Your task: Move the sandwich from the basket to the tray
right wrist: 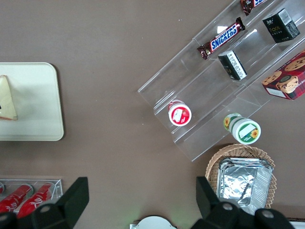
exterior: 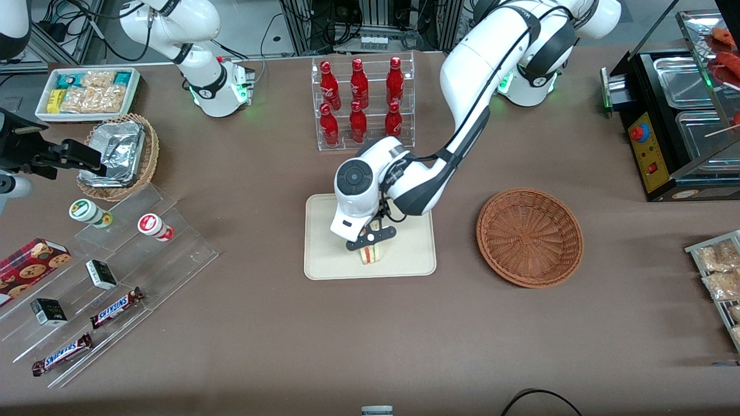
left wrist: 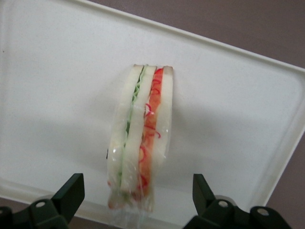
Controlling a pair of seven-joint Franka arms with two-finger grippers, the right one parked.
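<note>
Brown tabletop (exterior: 370, 346); wicker basket (exterior: 529, 237) empty, toward working arm's end. Cream tray (exterior: 324, 260) beside it holds sandwich (left wrist: 140, 138), standing on edge, film-wrapped. Gripper (left wrist: 138, 200) just above sandwich, fingers (left wrist: 71, 191) spread wide, gripping nothing. Judged light, soft, squashable, wrap slippery; hold gently across flat bread faces

tray (exterior: 324, 260) partly under gripper (exterior: 370, 242)
</note>
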